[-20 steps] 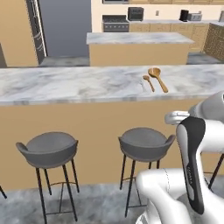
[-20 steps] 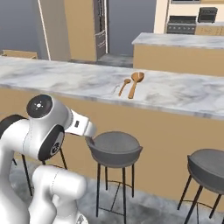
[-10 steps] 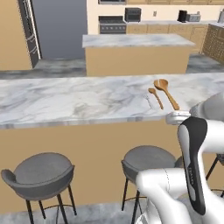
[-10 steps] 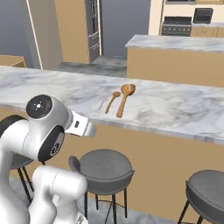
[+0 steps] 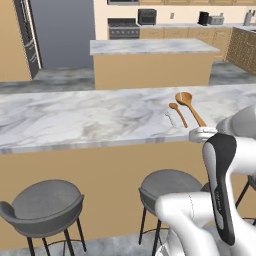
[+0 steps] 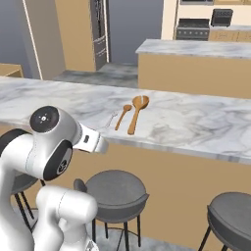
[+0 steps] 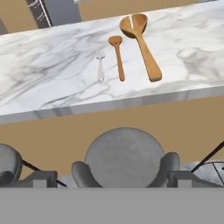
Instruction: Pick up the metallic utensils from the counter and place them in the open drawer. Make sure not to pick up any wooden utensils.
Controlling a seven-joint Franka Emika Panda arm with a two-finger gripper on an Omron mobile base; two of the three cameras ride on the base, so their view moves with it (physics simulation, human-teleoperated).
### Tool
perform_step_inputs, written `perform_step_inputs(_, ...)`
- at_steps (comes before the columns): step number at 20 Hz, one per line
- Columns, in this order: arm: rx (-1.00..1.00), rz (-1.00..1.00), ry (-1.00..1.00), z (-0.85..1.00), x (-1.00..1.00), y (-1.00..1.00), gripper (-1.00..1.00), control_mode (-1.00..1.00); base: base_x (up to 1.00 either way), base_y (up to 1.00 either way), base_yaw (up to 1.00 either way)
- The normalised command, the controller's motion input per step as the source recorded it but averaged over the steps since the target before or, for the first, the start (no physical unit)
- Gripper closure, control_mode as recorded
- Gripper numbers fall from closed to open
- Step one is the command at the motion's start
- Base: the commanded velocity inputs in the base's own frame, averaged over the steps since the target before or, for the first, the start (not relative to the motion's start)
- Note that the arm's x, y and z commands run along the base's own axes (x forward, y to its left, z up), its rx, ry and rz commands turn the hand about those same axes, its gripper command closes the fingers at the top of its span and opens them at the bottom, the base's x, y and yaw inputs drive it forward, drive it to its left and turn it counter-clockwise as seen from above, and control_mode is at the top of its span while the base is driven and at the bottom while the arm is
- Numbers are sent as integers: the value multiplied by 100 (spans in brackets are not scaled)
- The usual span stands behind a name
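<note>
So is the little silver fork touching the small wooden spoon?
No, the silver fork lies beside the small wooden spoon with bare counter between them.

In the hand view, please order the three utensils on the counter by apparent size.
1. Large wooden spoon
2. Small wooden spoon
3. Silver fork, clearly shorter than the small spoon and thinner.
All lie side by side, so nearness matters little.

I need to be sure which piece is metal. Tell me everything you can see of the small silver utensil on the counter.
The fork is small, thin and pale silver, metallic-looking, with a tined head and a slim handle. It lies flat on the marble counter, near the front edge, parallel to the small wooden spoon beside it without touching. Nothing holds it.
</note>
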Motion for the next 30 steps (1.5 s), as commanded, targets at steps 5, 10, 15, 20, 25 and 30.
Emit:
perform_step_inputs(5, 0, -1, 4, 1, 17, 3, -100, -100, 41, 6, -3)
perform_step_inputs(10, 0, -1, 8, 21, 2, 4, -100, -100, 0, 0, 0)
perform_step_inputs(15, 0, 0, 8, 12, 21, 0, -100, -100, 0, 0, 0)
perform_step_inputs(20, 2, 0, 12, -5, 50, 7, -100, -100, 0, 0, 0)
perform_step_inputs(25, 0, 0, 2, -25, 73, 13, -100, -100, 0, 0, 0)
perform_step_inputs(30, 0, 0, 6, -1, 73, 18, -100, -100, 0, 0, 0)
